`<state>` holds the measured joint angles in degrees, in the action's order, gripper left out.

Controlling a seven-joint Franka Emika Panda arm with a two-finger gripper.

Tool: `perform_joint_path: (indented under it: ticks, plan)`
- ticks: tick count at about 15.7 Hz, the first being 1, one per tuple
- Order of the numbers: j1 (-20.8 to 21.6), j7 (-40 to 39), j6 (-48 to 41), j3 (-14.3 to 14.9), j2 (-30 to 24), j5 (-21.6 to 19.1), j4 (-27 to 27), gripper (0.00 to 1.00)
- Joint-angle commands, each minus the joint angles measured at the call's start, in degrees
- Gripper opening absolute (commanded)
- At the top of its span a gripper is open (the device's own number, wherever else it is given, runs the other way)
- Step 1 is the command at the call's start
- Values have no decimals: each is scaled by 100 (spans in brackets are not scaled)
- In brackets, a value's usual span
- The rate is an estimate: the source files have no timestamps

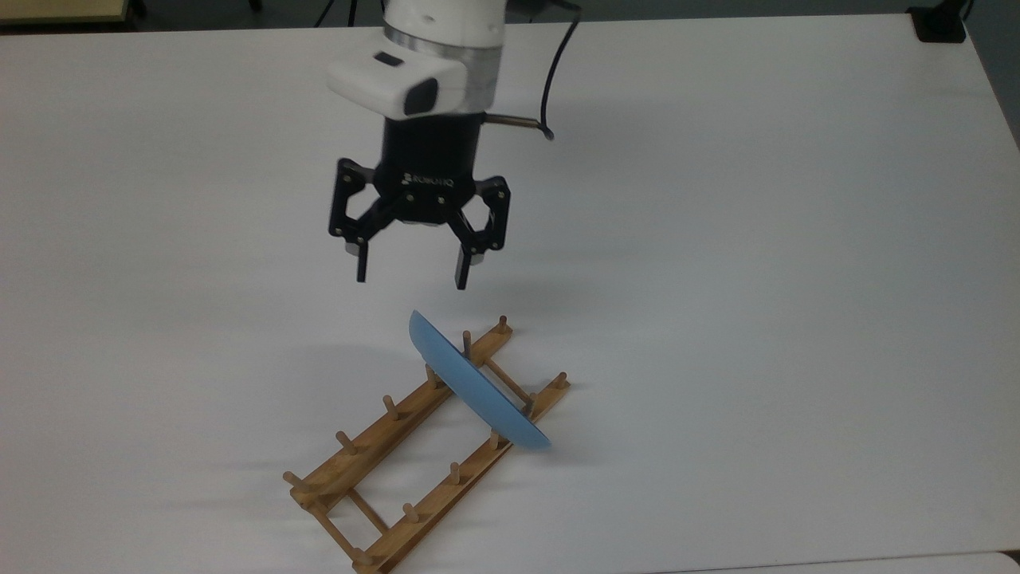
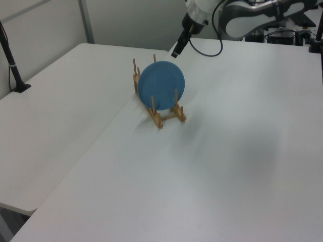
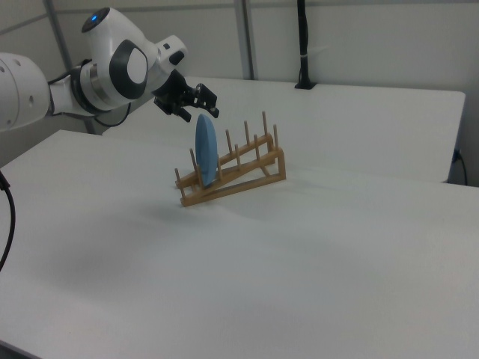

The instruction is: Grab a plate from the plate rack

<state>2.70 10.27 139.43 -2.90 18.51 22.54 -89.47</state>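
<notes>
The round light-blue plate (image 1: 476, 387) stood on edge between the end pegs of the low light-brown wooden plate rack (image 1: 414, 454). The black two-finger gripper (image 1: 411, 275) hung spread and empty above the plate's top rim, its finger line skewed from the plate's edge.

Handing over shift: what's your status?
Tool open, above plate, not touching. Plate upright in rack. Nothing between them.
</notes>
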Motion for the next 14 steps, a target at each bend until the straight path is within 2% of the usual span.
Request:
perform_joint_path:
  ticks: [1, 5, 8, 10, 14]
  plan:
    - [283, 212, 93, 255, 231, 277, 79, 85]
    - [310, 221, 251, 255, 293, 716, 79, 63]
    - [284, 264, 260, 263, 398, 1409, 79, 63]
    - [292, 335, 269, 298, 486, 1674, 79, 63]
    - [301, 370, 260, 299, 548, 1895, 79, 62]
